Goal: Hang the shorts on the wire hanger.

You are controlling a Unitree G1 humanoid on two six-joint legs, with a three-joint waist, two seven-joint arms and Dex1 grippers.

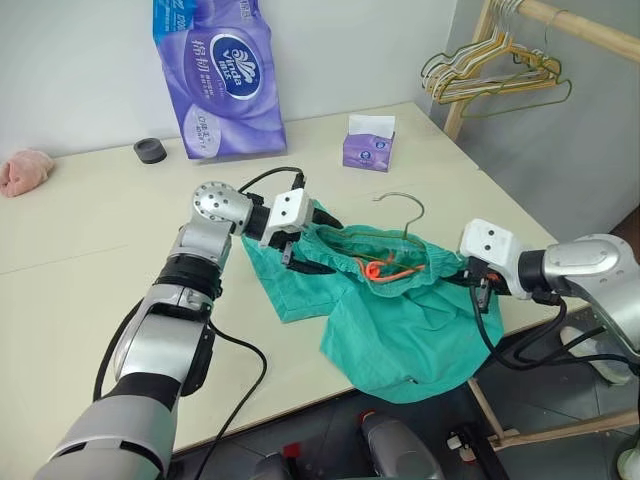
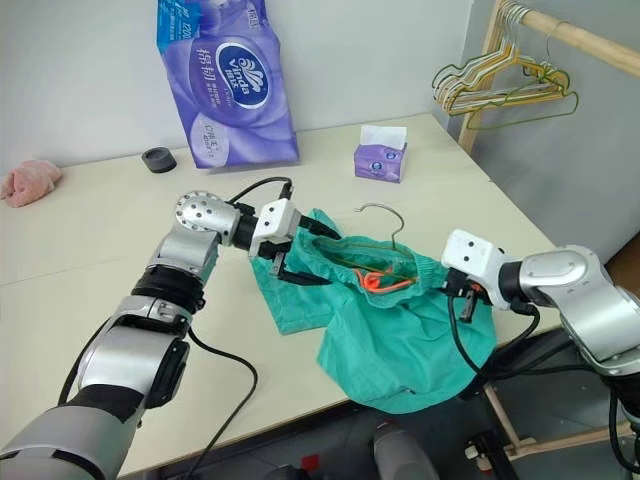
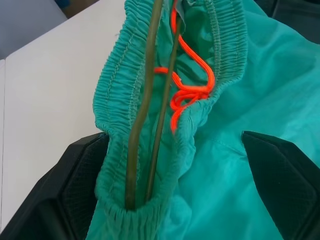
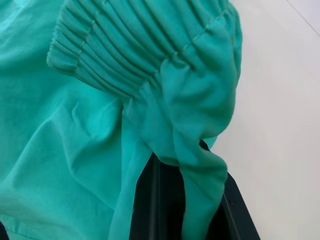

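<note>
Shorts: we see the shorts (image 1: 400, 320) draped over the table (image 1: 90, 250) edge.
Hanger: the wire hanger (image 1: 402, 225) sits inside the waistband.
Left gripper (image 3: 165, 200): fingers spread wide around one waistband end.
Right gripper (image 4: 180, 200): pinching the other end.

We see the shorts (image 1: 400, 320), teal-green cloth with a gathered elastic waistband, lying crumpled near the front right corner of the table (image 1: 90, 250), their legs draped over its front edge. The waistband is raised and stretched open, facing up. A bright orange drawstring (image 1: 385, 268) lies tangled in loops just inside it. The wire hanger (image 1: 405, 215) is thin greyish metal; its lower wires run lengthwise inside the open waistband, two strands side by side against the elastic. Its curved hook rises above the back of the waistband, toward the middle of the table.
</note>
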